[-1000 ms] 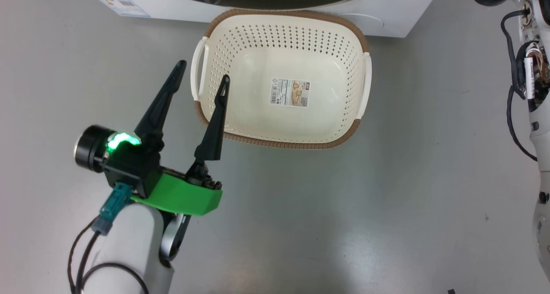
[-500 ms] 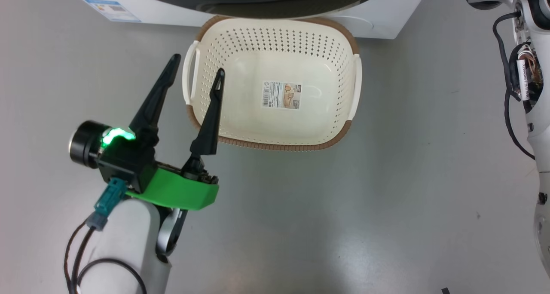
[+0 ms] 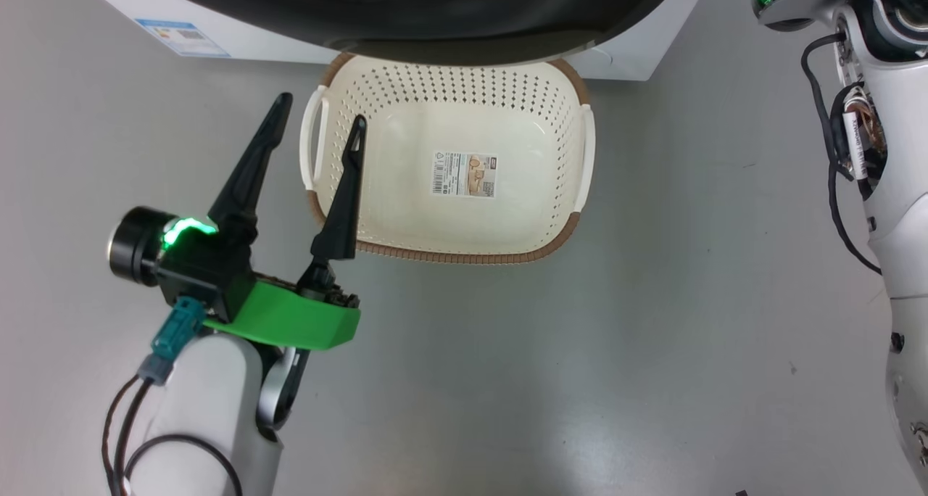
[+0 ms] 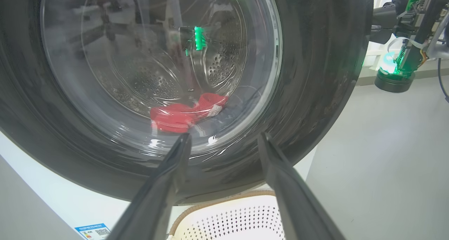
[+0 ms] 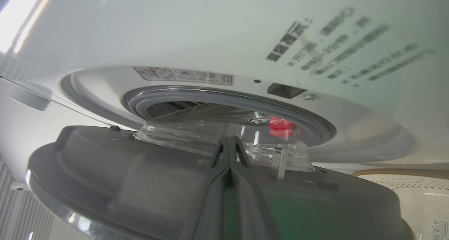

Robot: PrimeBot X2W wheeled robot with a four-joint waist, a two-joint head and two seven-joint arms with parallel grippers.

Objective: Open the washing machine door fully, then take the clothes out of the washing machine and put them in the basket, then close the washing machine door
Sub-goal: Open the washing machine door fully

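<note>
Black-rimmed door (image 4: 317, 75), clear bulging glass

blue energy label (image 3: 181, 38) on washing machine (image 3: 638, 50), QR code, text too small; barcode label (image 3: 465, 175) in basket (image 3: 442, 255) illegible; warning-triangle sticker (image 5: 183, 75) and grey print (image 5: 336, 47) on front panel, blurred

Cream perforated basket (image 3: 449, 97), brown-rimmed; red clothes (image 4: 182, 115); glossy black door (image 4: 315, 75).

Head view: bright, even overhead light; pale sheen on the floor (image 3: 507, 380), shadows faint. Left wrist view: washing machine door (image 4: 158, 75) glass carries reflections and green glare; edges bowed. Right wrist view: washing machine (image 5: 210, 29) lettering blurred, glare top left; right gripper (image 5: 228, 141) jaws soft-focus.
</note>
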